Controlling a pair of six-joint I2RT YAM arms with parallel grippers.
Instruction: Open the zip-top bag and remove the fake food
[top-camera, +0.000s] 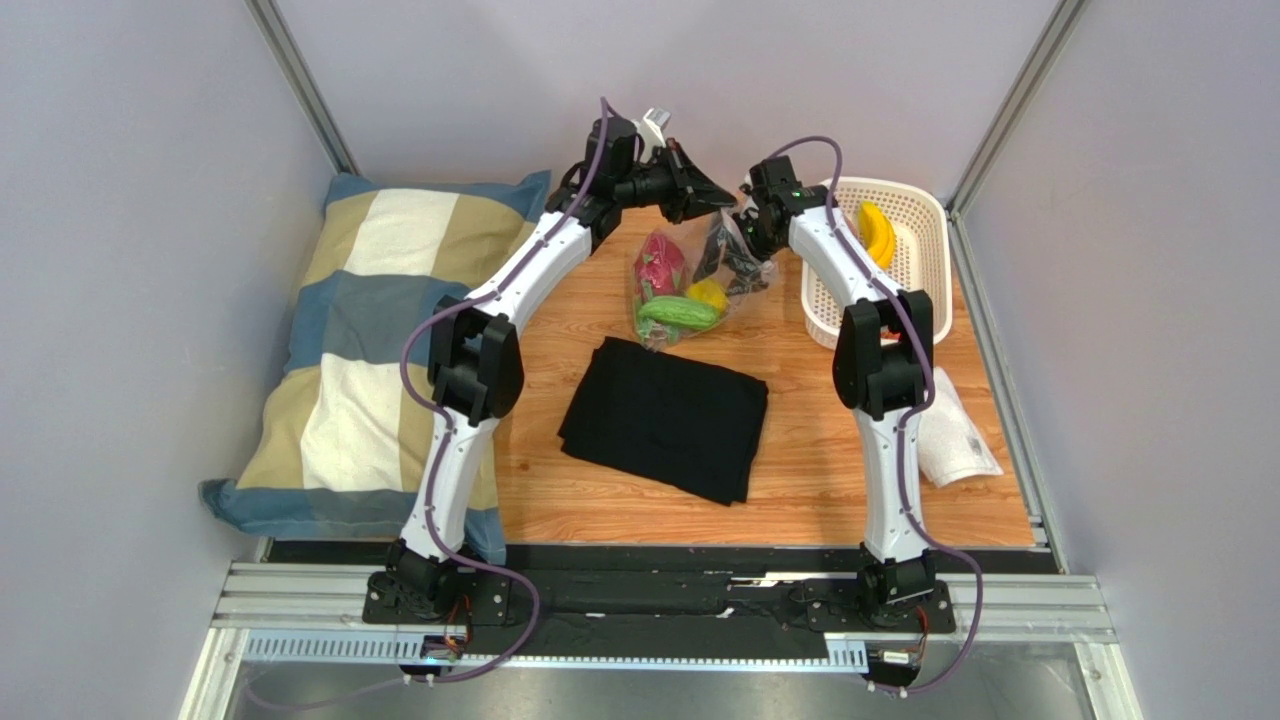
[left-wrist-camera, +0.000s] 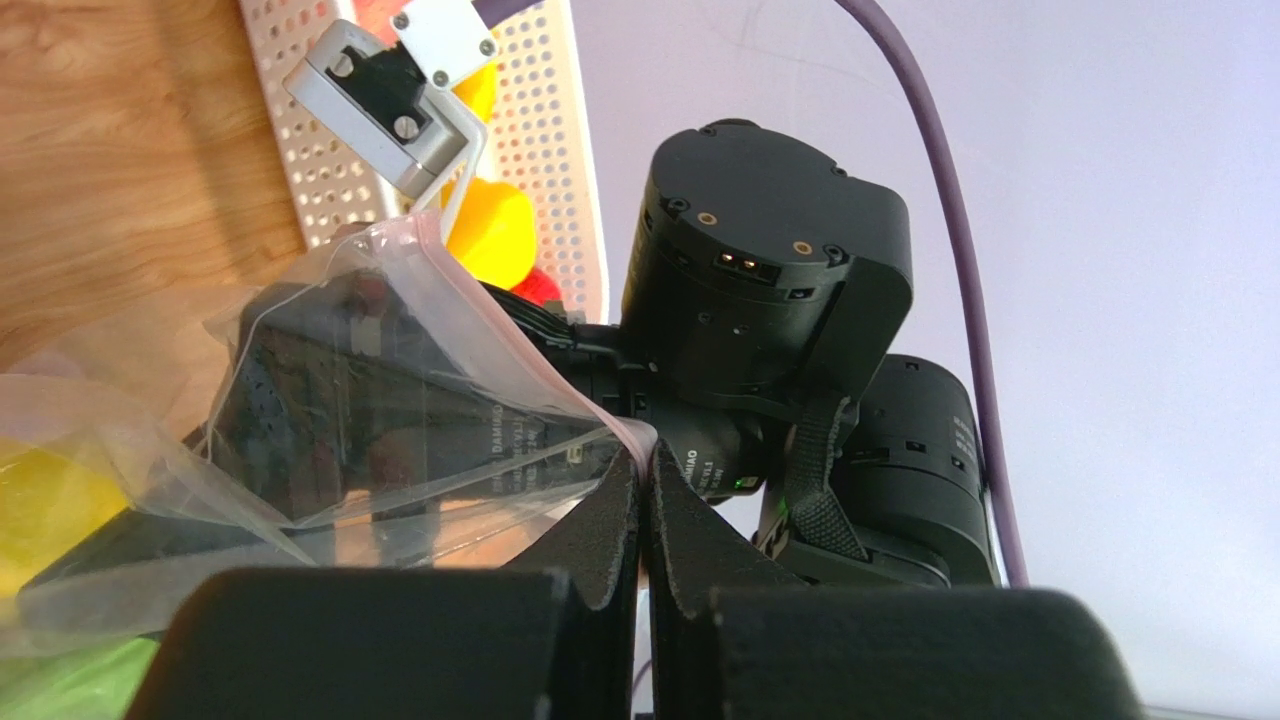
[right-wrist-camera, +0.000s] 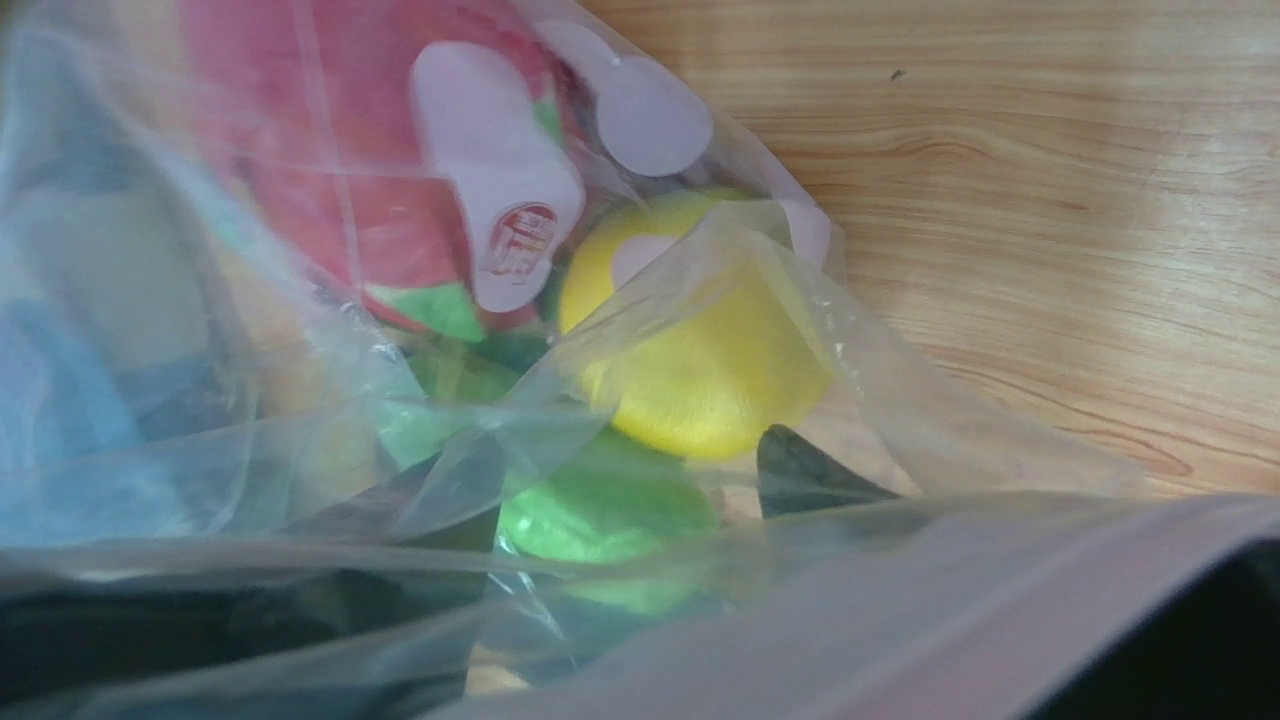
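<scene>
While the left end effector (left-wrist-camera: 643, 488) clenched the bag's (left-wrist-camera: 436, 345) zip edge, the right end effector (top-camera: 739, 252) looked released at its mouth.
Limp and slippery-looking, it hung below both, food (top-camera: 676, 314) just beneath the right one; the firm yellow piece (right-wrist-camera: 706, 360) seemed the likeliest hold.

- Left arm (top-camera: 478, 360): rises from its base at the near edge, elbow bent, forearm reaching forward and inward, wrist turned to the right.
- Left gripper (top-camera: 724, 194): points sideways toward the other arm, fingers (left-wrist-camera: 594, 540) pressed together on the pink edge of the zip-top bag (left-wrist-camera: 436, 360).
- Right arm (top-camera: 884, 360): stands upright from its base, elbow high, forearm leaning forward and to the left.
- Right gripper (top-camera: 741, 248): tilted downward, jaws apart, close beside the left one.
</scene>
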